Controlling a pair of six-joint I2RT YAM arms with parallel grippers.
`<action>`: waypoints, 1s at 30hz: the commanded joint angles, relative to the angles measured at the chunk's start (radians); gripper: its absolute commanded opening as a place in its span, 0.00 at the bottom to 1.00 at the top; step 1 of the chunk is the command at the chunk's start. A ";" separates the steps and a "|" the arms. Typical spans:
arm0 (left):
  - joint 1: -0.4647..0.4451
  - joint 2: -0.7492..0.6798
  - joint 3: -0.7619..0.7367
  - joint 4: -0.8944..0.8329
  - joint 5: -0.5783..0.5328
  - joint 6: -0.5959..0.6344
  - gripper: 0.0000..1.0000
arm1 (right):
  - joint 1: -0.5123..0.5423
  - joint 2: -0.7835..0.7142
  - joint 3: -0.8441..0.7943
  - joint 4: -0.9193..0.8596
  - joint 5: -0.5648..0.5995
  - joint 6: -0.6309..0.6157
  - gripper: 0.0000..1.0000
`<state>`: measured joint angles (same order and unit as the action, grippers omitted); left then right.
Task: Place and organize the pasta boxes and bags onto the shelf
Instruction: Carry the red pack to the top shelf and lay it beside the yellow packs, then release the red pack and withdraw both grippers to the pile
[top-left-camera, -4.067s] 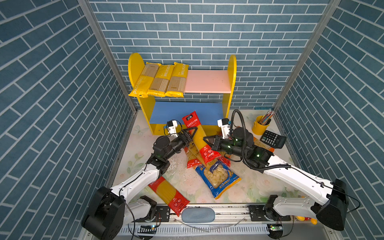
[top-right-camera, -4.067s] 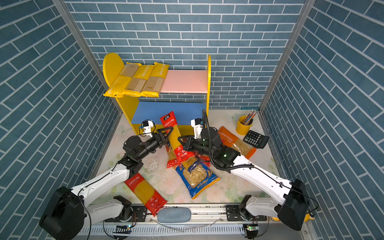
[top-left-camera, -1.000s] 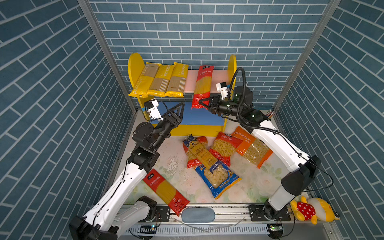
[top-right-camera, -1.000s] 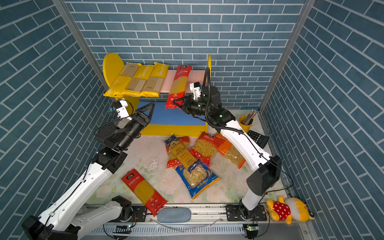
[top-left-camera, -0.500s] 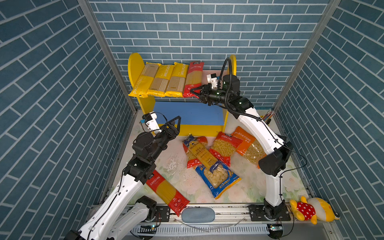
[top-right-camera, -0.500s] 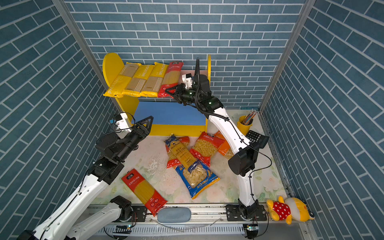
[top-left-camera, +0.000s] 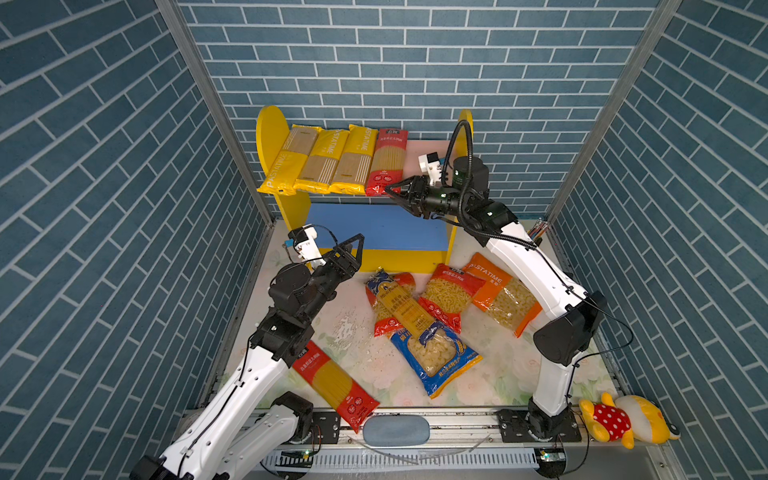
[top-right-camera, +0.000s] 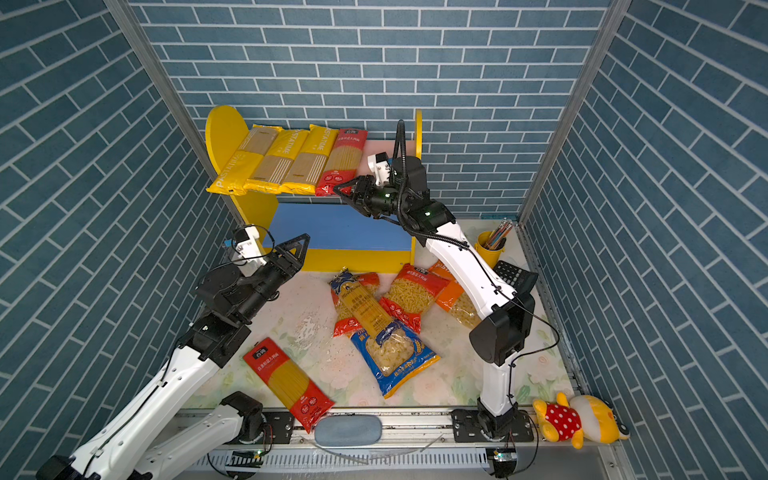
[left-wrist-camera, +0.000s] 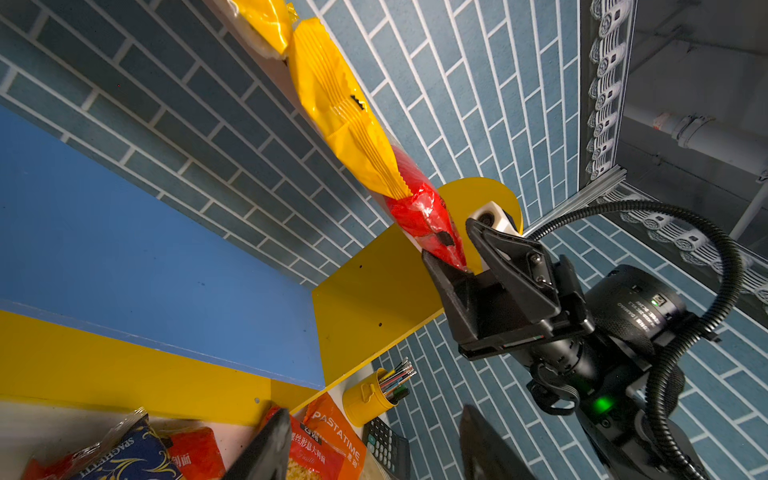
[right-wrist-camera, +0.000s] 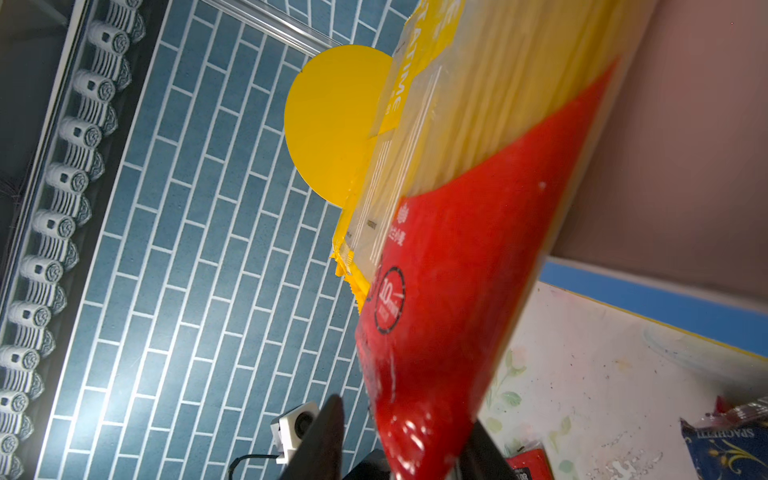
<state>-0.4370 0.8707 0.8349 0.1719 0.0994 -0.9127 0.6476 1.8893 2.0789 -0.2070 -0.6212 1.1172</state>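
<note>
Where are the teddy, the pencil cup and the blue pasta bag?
Plush toy (top-left-camera: 607, 419): in a top view, red dotted belly.
Pencil cup (top-right-camera: 492, 254): in a top view, yellow wall.
Blue pasta bag (top-left-camera: 432, 355): in a top view, clear window.

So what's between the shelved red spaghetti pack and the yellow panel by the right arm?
Only bare pink board, shown in both top views; the right arm covers its front edge.
</note>
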 joint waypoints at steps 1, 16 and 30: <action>0.003 0.003 -0.015 0.035 0.019 -0.008 0.65 | -0.002 -0.019 0.015 0.039 0.017 -0.031 0.31; 0.001 -0.012 -0.016 0.014 0.015 0.000 0.65 | -0.026 0.088 0.210 -0.130 0.031 -0.129 0.23; 0.002 -0.024 -0.022 -0.020 0.013 0.020 0.65 | -0.043 0.068 0.138 -0.084 0.003 -0.146 0.40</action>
<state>-0.4370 0.8669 0.8234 0.1722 0.1093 -0.9180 0.6113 1.9755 2.2322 -0.3492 -0.6098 0.9901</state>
